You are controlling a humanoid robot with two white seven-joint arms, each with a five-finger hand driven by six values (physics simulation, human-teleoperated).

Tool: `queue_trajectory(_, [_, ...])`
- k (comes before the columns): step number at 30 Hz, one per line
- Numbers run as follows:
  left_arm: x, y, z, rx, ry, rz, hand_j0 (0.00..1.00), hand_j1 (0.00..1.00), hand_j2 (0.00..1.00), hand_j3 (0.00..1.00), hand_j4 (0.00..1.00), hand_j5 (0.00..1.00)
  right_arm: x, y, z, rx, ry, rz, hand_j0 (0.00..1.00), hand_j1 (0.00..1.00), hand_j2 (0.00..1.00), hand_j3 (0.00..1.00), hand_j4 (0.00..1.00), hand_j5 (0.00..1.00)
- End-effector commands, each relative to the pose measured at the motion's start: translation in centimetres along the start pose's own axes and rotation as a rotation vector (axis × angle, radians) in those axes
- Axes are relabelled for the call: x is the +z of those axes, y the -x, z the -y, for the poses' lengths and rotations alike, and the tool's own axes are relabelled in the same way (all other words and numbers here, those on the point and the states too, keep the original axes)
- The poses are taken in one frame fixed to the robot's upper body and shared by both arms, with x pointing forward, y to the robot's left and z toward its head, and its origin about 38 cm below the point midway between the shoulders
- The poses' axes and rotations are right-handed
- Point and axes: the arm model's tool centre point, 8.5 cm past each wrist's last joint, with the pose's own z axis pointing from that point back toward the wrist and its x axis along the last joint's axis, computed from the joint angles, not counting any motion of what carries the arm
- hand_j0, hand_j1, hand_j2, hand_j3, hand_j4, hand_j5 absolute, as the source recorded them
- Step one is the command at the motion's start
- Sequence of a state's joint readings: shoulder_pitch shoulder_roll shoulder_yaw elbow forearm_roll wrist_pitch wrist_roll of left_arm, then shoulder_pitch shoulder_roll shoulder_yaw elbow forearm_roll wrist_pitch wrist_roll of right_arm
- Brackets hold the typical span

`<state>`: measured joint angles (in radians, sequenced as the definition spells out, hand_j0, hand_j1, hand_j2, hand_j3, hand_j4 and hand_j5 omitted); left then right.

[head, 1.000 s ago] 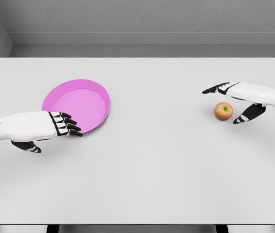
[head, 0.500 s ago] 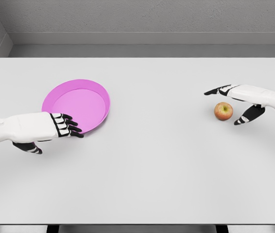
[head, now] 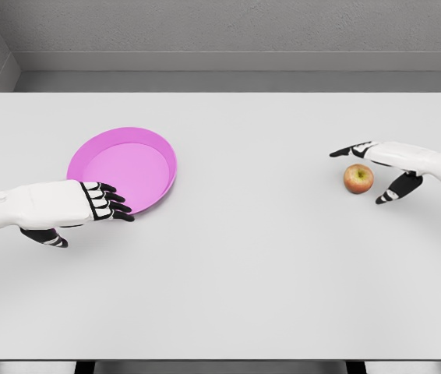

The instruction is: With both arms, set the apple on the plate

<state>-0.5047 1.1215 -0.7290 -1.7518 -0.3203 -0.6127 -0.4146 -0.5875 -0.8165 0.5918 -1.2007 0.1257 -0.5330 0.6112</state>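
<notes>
A red-yellow apple (head: 358,178) rests on the white table at the right. My right hand (head: 365,171) is spread open around it, fingers behind and thumb in front, not touching it. A pink plate (head: 139,146) lies at the left. My left hand (head: 100,206) hovers at the plate's near rim, fingers extended over the edge and thumb lower down, holding nothing.
The white table (head: 236,265) spreads wide between the plate and the apple. A grey wall runs behind the table's far edge.
My right hand has drifted slightly right and down, settling lower around the apple. The left hand, the plate and the apple have stayed put.
</notes>
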Motion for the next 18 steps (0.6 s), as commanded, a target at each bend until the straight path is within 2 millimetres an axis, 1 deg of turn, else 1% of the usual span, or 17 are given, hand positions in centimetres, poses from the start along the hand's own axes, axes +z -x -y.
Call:
queue_trajectory(1, [0.1,0.0,0.0,0.005,-0.003,-0.001,1.0,1.0,1.0,1.0,1.0,1.0,-0.4,-0.1,-0.3,-0.009,-0.002,0.01,1.0,1.0,1.0,1.0,1.0,1.0])
queue_trajectory(6, [0.0,0.0,0.0,0.006,-0.001,0.001,1.0,1.0,1.0,1.0,1.0,1.0,-0.6,-0.1,0.0,-0.01,0.003,0.01,1.0,1.0,1.0,1.0,1.0,1.0])
queue_trajectory(8, [0.0,0.0,0.0,0.006,-0.001,0.001,1.0,1.0,1.0,1.0,1.0,1.0,-0.7,0.1,-0.2,-0.004,-0.004,0.002,1.0,1.0,1.0,1.0,1.0,1.0])
queue_trajectory(11, [0.0,0.0,0.0,0.006,-0.001,0.001,1.0,1.0,1.0,1.0,1.0,1.0,-1.4,0.8,-0.7,-0.017,-0.013,-0.004,1.0,1.0,1.0,1.0,1.0,1.0])
queue_trajectory(18, [-0.1,0.0,0.0,0.006,-0.002,0.002,1.0,1.0,1.0,1.0,1.0,1.0,-1.7,0.8,-0.8,-0.018,-0.017,-0.008,1.0,1.0,1.0,1.0,1.0,1.0])
